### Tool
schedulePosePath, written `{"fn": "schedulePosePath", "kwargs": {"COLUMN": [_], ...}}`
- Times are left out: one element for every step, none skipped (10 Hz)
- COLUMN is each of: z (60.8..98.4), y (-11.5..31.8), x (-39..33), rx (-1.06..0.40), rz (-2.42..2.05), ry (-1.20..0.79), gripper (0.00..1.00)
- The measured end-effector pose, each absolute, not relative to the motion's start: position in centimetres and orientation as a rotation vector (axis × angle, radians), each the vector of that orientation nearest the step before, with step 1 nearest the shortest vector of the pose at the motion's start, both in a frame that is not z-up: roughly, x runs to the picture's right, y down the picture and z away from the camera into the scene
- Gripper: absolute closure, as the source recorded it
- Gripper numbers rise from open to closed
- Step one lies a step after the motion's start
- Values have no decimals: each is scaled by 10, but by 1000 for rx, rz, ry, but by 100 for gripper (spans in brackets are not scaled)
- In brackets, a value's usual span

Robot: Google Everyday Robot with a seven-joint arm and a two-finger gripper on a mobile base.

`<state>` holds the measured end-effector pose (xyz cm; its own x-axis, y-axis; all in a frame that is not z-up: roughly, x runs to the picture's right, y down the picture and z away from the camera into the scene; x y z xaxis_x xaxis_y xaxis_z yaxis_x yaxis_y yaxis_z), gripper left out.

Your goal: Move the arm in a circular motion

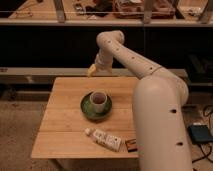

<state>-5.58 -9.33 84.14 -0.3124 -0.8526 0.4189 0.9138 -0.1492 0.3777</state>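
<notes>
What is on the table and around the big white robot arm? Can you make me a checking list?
Surface: light wooden table, flat, partly covered by the arm.
Job's things: glossy white tubular robot arm, bent at its elbow above the table's far edge.
Clutter: pale cup on a green saucer; white packet; small dark brown box.
Grippers: pale yellowish gripper over the table's far edge, holding nothing visible.
Cables: dark cable on the floor at right.
Surroundings: dark shelving behind; blue-grey box on the floor.
</notes>
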Motion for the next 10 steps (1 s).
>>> {"fn": "schedulePosePath", "kwargs": {"z": [827,812,789,753,730,708,686,667,648,626], "y": [-91,-88,-79,-53,-25,16,61,103,142,186], "x": [-70,-80,-87,-83,-69,-43,-13,18,48,86], "rx": [-102,-83,-66,-65,-93,-156,-233,-318,-399,-500], "rz": [-1812,-1853,-1908,-1989,-2035,-2064,-2071,-2062,-2033,-1973], "ry": [-680,-681,-680,-678,-685,-704,-734,-768,-805,-851], "gripper": [21,21,21,21,21,21,21,21,21,21]}}
